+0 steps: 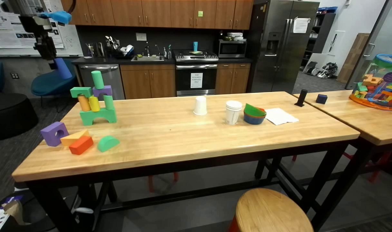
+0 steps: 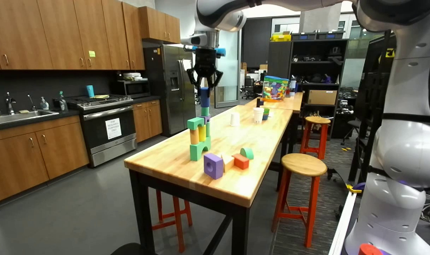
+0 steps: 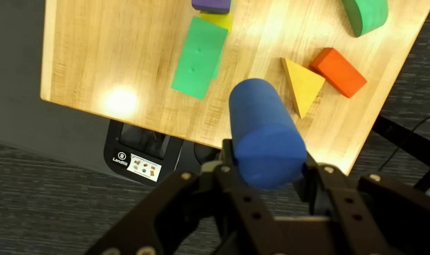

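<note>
I have the gripper (image 2: 204, 91) pointing down, its two fingers pinching a blue cylinder (image 3: 264, 132) between them, the free end toward the table (image 1: 170, 138). From where I watch, that cylinder is in the air near the block tower (image 1: 94, 103) but apart from it, on the side opposite the stacked white cups (image 1: 233, 112). The tower stands on a wide green arch (image 1: 99, 113); at its very top a green cylinder (image 1: 97, 80) stands on a purple arch (image 1: 102, 89). Loose on the table near the tower, I see a purple block with a round hole (image 1: 50, 135), a yellow wedge (image 1: 74, 138), a red-orange block (image 1: 81, 145) and a green half-round (image 1: 108, 143). The stacked cups are well apart from the tower; an upturned white cup (image 1: 200, 105) stands nearer to it than they do, and past them, farther from the tower, I make out nested bowls (image 1: 254, 119) and then a sheet of white paper (image 1: 281, 116).
</note>
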Controlling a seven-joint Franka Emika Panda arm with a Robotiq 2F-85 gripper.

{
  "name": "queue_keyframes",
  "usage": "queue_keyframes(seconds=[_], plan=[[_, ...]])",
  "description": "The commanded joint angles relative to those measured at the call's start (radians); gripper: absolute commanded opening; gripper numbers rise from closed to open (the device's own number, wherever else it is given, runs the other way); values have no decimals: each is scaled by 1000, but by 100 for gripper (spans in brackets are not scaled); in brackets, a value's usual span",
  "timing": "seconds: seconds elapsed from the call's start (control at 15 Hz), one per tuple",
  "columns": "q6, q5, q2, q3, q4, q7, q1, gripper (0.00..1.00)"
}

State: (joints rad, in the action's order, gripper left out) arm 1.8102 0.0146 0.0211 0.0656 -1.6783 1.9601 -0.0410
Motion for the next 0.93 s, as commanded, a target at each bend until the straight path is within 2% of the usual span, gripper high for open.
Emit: queue_keyframes(seconds=[0.0,0.87], plan=[[20,-10,-1,-4,6,13,-2,14],[111,-22,55,3,0,-4,-2,14]])
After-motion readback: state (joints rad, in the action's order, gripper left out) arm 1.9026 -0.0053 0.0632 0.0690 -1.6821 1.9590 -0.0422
